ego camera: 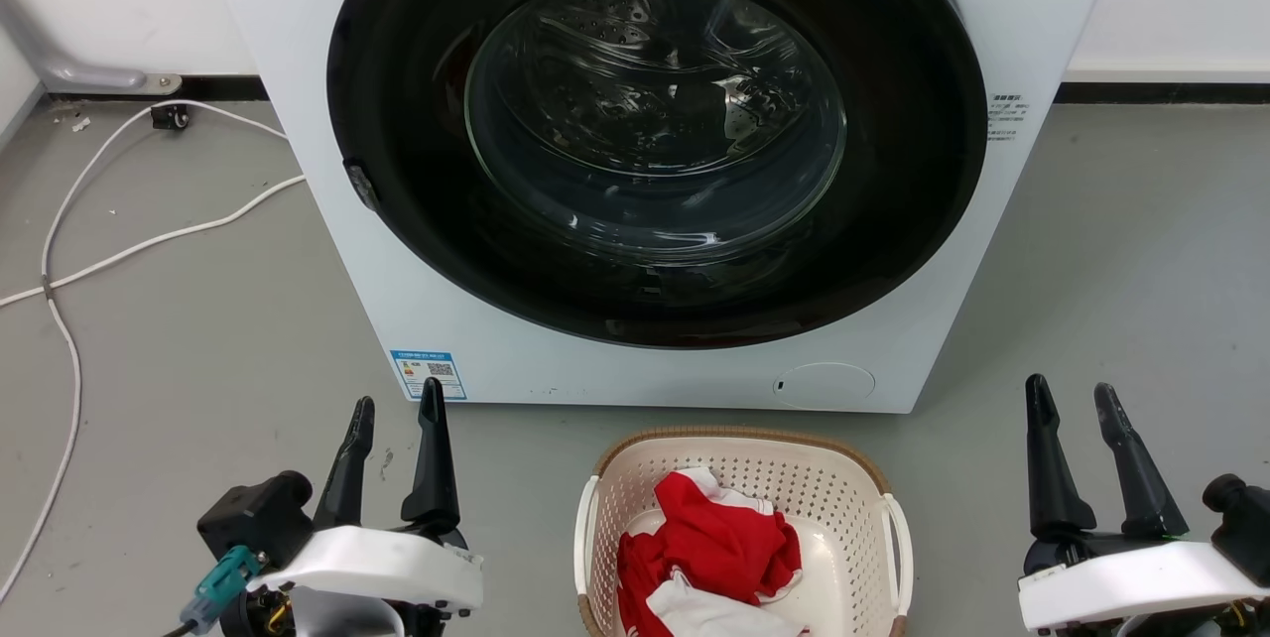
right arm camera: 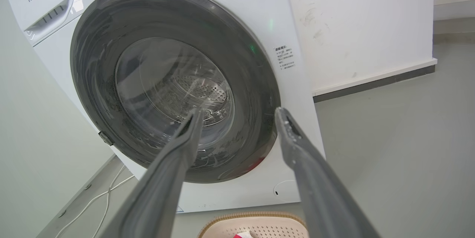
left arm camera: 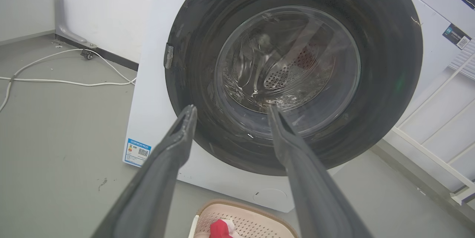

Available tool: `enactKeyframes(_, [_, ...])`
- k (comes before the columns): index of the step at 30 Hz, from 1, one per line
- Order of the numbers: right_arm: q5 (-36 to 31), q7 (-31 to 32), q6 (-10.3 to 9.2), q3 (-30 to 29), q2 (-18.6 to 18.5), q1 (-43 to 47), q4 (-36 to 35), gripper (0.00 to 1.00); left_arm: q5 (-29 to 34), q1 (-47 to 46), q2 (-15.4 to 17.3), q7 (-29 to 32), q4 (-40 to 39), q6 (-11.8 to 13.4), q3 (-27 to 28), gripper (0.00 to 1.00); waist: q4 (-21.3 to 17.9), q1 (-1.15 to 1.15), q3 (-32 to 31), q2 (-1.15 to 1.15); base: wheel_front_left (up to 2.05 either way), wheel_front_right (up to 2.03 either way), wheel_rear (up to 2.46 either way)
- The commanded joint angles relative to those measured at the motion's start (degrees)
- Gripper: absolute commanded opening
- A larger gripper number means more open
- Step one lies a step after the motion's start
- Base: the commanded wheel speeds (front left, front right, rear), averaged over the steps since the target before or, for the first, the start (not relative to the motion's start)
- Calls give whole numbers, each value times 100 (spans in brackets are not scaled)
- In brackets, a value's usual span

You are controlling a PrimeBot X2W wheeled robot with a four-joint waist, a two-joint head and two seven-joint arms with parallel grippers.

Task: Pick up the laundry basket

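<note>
Laundry basket [ego camera: 736, 435], red-and-white cloth [ego camera: 714, 538] inside: just before washer [ego camera: 278, 32], between left gripper [ego camera: 397, 397] and right gripper [ego camera: 1072, 387], touching neither. Both grippers: fingers apart, empty.

Perforated, seemingly plastic laundry basket [ego camera: 742, 478]

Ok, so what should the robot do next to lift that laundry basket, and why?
Probably bring both open claws inward and down to the side handles: the left claw and right claw sit either side of the laundry basket, holding nothing.
</note>
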Motion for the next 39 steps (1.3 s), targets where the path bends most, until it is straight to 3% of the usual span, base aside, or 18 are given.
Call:
enactKeyframes(1, [-170, -64, 0, 6, -21, 39, -98, 100, 159, 11, 15, -48, -85, 25, -26, 100, 1, 0, -1, 0, 0, 0, 0])
enactKeyframes(39, [-1569, -533, 0, -20, -24, 309, -294, 100, 1905, 209, 19, -523, -55, 99, -371, 100, -5, 0, -7, 0, 0, 0, 0])
